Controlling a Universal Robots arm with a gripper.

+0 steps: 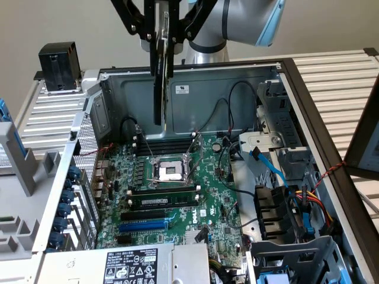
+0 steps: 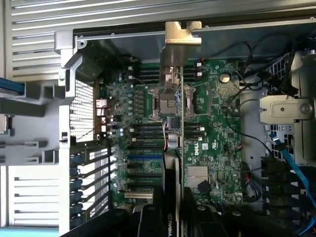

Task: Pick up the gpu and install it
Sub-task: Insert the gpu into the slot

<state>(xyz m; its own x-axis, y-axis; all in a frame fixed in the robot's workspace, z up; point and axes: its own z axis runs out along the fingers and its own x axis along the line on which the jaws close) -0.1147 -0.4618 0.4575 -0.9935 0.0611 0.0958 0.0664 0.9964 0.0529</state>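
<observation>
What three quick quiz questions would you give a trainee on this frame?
1. True or false: the gpu is seated in a slot on the motherboard.
2. Multiple choice: the gripper is A) open above the case, B) shut on the gpu, C) shut on a memory stick.
3. Fill in: the gpu hangs ___ (upright/flat) over the open case.

Key: 1 false, it is held in the air above the board. 2 B. 3 upright.
</observation>
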